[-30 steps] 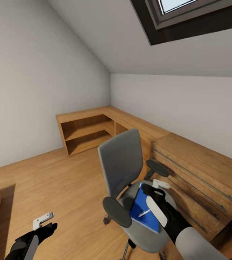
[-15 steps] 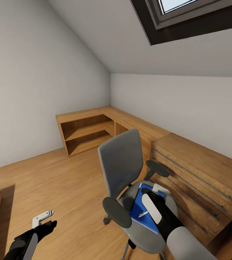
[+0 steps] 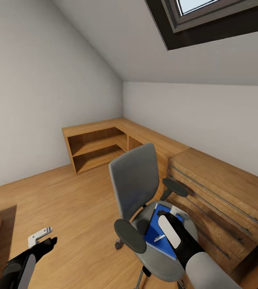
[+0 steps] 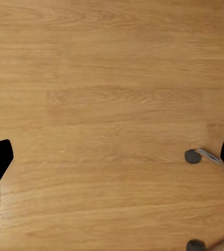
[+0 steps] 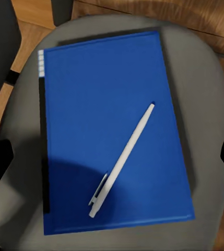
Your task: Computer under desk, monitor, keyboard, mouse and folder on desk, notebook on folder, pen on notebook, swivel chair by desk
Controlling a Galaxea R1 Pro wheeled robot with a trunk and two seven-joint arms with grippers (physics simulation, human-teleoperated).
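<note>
Down and a little left went the right gripper [image 3: 173,212] since a second ago, jaws wide apart over the flat blue folder [image 5: 112,130] on the grey swivel chair [image 3: 139,184]. A thin white pen [image 5: 123,159] lay loose on it — light, slippery, likely to roll. Pinching a folder edge looked best. The left gripper [image 3: 40,237] hung open too.

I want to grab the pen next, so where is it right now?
The pen lies diagonally on top of the blue folder, on the swivel chair seat, under the right gripper.
</note>
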